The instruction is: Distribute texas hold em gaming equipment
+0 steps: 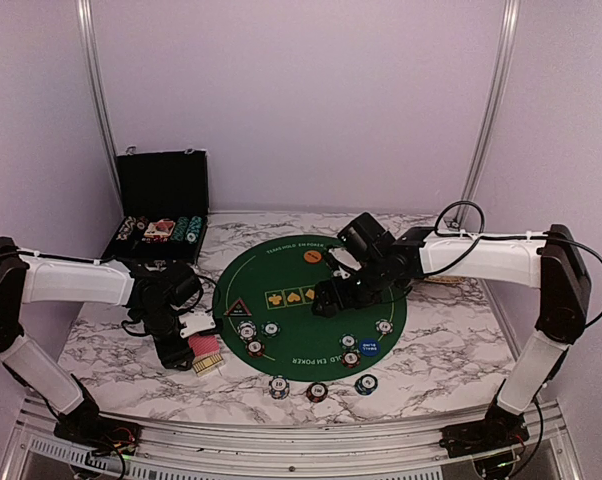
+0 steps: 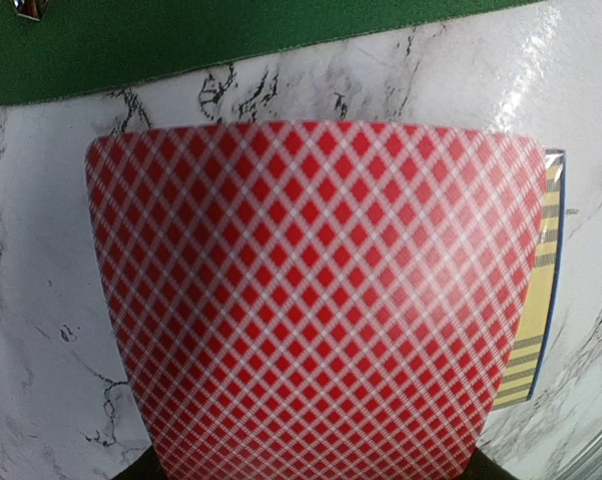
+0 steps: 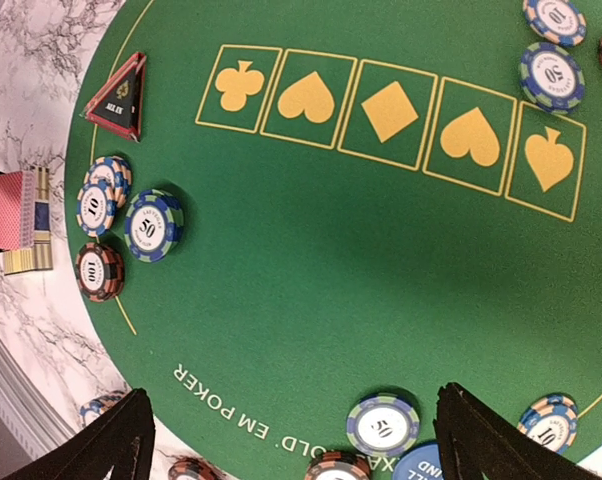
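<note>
A red-backed playing card [image 2: 316,300] fills the left wrist view, bowed, and hides the fingers of my left gripper [image 1: 194,340], which is shut on it over the marble left of the green poker mat [image 1: 311,275]. Under the card lies a yellow-and-blue striped pack [image 2: 541,290]. My right gripper [image 3: 291,440] hangs open above the mat's near part, nothing between its fingers [image 3: 481,440]. A "50" chip [image 3: 382,425] and the blue button [image 3: 426,465] lie by its right finger. The black triangular button [image 3: 119,97] and four chips [image 3: 153,225] sit at the mat's left; the orange button [image 1: 312,256] at the far side.
A black hinged case [image 1: 161,205] with rows of chips stands open at the back left. Three chips [image 1: 317,391] lie on the marble in front of the mat. Five yellow suit boxes [image 3: 391,110] are printed across the mat's middle. The table's front rail [image 1: 281,440] is close.
</note>
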Controlling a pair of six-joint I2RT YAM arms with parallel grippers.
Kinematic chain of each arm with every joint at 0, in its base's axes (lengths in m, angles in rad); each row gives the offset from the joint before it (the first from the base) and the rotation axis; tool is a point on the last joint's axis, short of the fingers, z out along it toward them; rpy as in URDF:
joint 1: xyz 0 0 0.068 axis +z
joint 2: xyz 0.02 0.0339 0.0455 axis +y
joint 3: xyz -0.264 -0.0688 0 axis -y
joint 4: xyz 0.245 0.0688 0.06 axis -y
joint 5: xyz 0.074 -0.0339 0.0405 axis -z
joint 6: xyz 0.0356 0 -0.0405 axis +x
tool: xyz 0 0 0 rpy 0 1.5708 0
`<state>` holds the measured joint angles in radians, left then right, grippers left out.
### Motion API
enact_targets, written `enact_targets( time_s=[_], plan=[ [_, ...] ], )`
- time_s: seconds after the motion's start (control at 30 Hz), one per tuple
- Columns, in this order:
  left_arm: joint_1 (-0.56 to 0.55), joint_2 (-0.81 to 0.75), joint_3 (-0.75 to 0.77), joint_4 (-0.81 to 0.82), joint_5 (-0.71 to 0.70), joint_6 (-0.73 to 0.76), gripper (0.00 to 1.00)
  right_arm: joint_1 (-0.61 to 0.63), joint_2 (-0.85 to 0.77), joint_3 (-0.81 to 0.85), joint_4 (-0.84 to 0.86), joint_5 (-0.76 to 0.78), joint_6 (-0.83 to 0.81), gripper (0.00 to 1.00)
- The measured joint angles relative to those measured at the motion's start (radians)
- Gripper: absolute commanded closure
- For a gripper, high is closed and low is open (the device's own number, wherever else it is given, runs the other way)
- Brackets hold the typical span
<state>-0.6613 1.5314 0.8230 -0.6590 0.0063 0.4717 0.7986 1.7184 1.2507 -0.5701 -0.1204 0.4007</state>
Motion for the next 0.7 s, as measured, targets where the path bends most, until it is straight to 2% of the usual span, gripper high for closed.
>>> enact_targets(
  time_s=[0.07,0.17,0.7],
  plan=[
    [0.000,-0.003,0.000,0.000,-0.007,0.002,0.83,0.000,0.000,-0.003,0.019,-0.021,0.010,0.05],
    [0.000,-0.012,0.000,0.000,-0.015,0.004,1.00,0.000,0.000,-0.009,0.048,-0.060,0.027,0.05],
    [-0.001,-0.060,0.069,-0.047,0.004,-0.002,1.00,0.001,0.000,-0.059,0.243,-0.270,0.141,0.04]
  ],
)
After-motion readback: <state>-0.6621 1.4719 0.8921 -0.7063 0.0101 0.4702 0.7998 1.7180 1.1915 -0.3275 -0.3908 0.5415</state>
